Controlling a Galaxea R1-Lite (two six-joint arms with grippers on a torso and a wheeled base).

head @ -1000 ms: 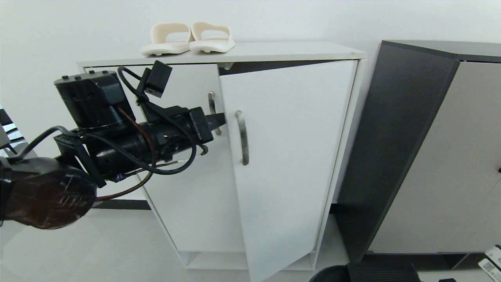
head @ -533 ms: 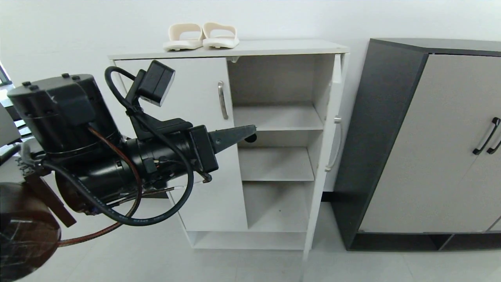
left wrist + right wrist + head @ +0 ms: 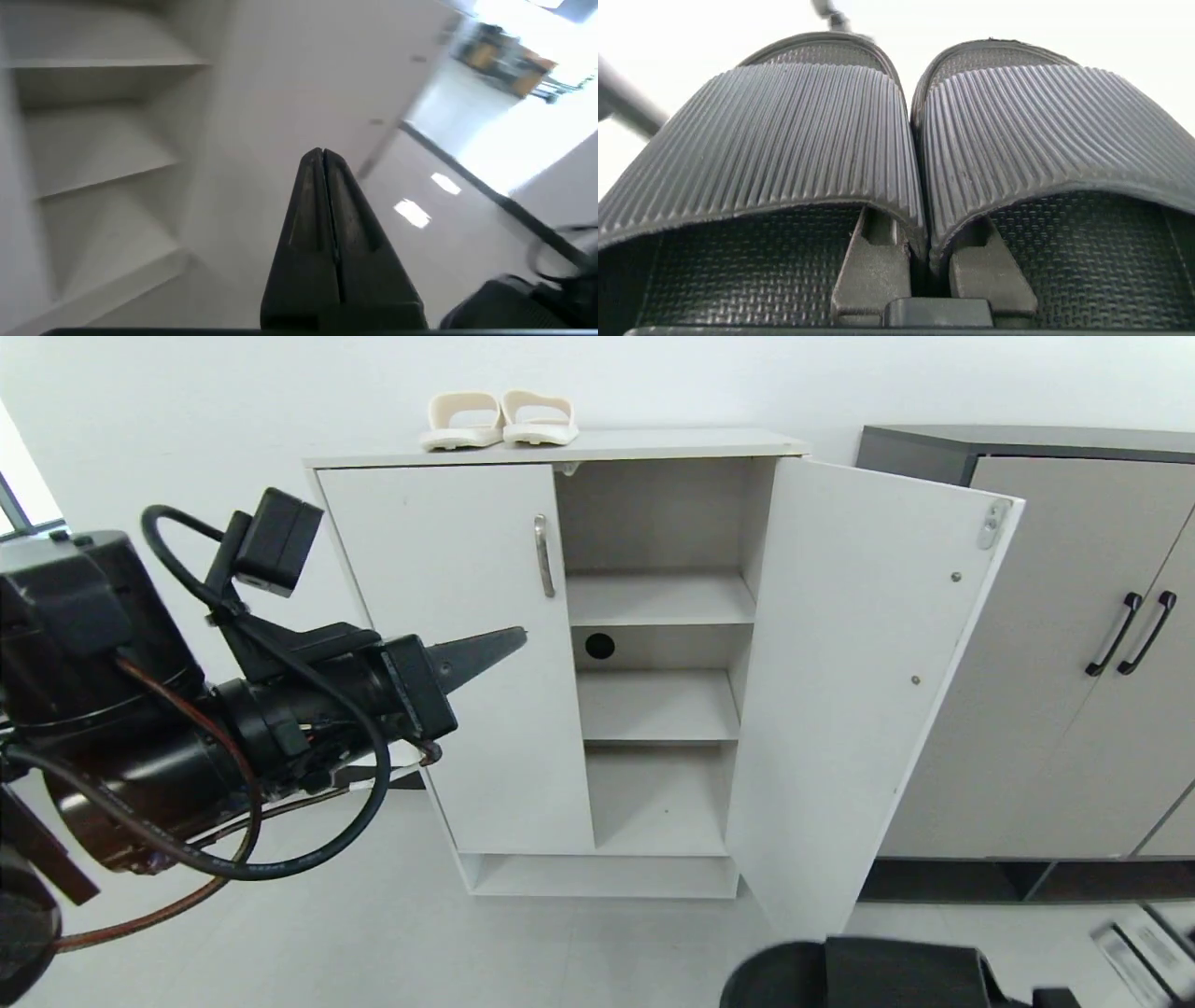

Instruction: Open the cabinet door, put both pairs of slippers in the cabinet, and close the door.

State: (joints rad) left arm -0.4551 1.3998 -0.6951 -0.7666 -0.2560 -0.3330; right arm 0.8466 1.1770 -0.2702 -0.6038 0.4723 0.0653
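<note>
Cabinet door (image 3: 859, 691) was seen wide open at 3 o'clock of the shelves (image 3: 658, 705); the left door (image 3: 457, 653) was shut. On the cabinet top (image 3: 672, 443), at 12 o'clock, the cream slippers (image 3: 499, 420) were set near the front edge. The dark slippers (image 3: 785, 140) were pinched by the right tool (image 3: 920, 266), one finger inside each shoe, w/ the inner walls squeezed together. The left tool (image 3: 509, 637) was held pressed together, w/ nothing in it, in front of the left door.

Risks, as judged:
- The thin pinch could be lost, so one shoe could drop.
- The open door could be knocked by the incoming arm.
- The cream pair could be nudged off the top.

The pale floor (image 3: 579, 952) looked smooth. A grey cabinet (image 3: 1055, 663) stood at 3 o'clock against a white wall (image 3: 187, 411).
</note>
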